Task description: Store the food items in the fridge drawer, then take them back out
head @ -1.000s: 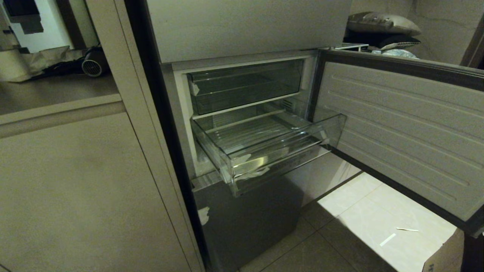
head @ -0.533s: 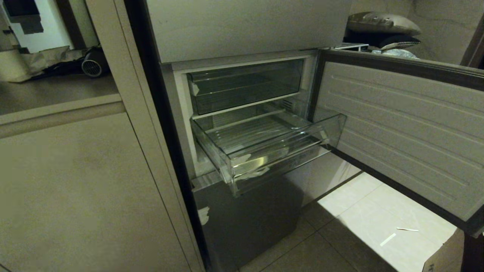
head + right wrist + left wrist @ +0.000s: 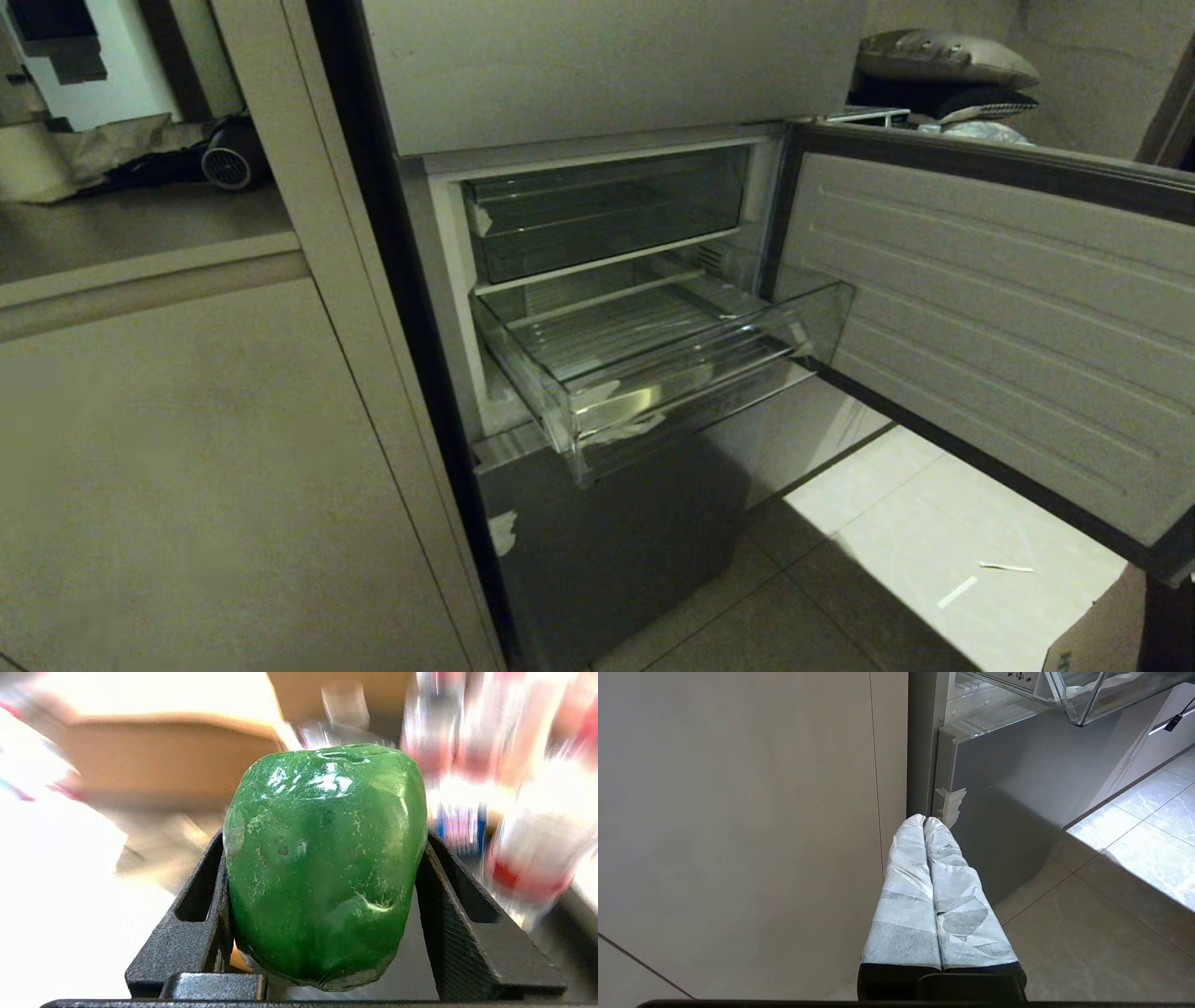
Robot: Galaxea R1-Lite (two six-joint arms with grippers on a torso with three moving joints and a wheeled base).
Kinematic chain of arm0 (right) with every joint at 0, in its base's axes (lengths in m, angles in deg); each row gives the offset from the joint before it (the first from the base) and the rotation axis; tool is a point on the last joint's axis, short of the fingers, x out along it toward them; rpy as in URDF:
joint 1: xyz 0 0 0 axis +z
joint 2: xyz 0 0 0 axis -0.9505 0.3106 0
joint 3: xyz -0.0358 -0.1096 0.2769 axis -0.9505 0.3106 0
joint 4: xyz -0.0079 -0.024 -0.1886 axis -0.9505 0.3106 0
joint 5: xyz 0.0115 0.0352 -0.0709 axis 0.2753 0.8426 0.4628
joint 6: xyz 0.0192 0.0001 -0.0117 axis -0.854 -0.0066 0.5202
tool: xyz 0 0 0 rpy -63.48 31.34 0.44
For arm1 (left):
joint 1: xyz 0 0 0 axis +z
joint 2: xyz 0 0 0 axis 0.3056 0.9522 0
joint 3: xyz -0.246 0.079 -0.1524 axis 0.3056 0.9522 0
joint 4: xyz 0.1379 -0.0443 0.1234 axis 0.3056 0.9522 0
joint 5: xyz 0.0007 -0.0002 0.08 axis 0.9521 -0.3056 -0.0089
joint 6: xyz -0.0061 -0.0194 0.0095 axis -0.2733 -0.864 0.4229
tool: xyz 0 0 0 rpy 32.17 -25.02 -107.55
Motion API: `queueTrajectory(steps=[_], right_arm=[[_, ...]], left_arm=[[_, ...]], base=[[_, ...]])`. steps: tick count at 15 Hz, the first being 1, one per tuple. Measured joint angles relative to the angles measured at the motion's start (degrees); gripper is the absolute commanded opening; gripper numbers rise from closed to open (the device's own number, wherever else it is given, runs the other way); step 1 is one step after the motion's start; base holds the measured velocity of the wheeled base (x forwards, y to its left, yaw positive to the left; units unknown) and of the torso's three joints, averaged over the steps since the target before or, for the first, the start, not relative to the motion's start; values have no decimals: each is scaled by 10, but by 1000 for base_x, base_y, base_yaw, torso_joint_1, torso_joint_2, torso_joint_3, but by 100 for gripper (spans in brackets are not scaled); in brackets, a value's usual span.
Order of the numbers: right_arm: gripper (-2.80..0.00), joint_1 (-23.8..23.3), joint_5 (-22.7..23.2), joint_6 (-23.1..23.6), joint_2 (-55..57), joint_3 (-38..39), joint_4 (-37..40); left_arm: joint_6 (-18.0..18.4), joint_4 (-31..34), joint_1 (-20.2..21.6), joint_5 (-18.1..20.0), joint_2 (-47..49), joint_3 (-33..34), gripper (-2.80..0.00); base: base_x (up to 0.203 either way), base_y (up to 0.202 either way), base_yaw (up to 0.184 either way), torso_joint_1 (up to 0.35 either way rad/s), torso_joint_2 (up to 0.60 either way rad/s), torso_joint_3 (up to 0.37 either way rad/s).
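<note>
Right pincer (image 3: 322, 858) around green pepper (image 3: 322, 868)

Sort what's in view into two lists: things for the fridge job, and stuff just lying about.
For the job:
- green pepper, clamped in the right gripper
- fridge drawer, pulled out and empty
- open fridge door

Lying about:
- upper bin
- cardboard box
- paper scraps on the floor
- pillow
- left gripper, parked, shut
</note>
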State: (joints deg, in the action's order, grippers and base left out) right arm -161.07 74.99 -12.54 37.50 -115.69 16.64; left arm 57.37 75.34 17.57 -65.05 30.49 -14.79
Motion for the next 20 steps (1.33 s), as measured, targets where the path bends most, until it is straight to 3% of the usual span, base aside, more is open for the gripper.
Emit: queueTrajectory(steps=[2, 4, 6, 11, 14, 17, 20], right_arm=[[-280, 30, 15, -30, -106, 16, 3], [-280, 116, 25, -50, -205, 29, 4], [-280, 244, 28, -44, -287, 43, 6], [-280, 621, 26, 13, -399, 91, 7], [-280, 793, 11, 29, -392, 119, -19], [-280, 869, 4, 34, -306, 120, -83], [-280, 902, 0, 26, -177, 68, -118]], left_arm=[[0, 0, 0, 0, 0, 0, -280], [0, 0, 0, 0, 0, 0, -280], [0, 0, 0, 0, 0, 0, -280], [0, 0, 0, 0, 0, 0, -280], [0, 0, 0, 0, 0, 0, -280], [0, 0, 0, 0, 0, 0, -280], [0, 0, 0, 0, 0, 0, -280]], base=[[0, 0, 0, 0, 0, 0], [0, 0, 0, 0, 0, 0], [0, 0, 0, 0, 0, 0], [0, 0, 0, 0, 0, 0], [0, 0, 0, 0, 0, 0], [0, 0, 0, 0, 0, 0], [0, 0, 0, 0, 0, 0]])
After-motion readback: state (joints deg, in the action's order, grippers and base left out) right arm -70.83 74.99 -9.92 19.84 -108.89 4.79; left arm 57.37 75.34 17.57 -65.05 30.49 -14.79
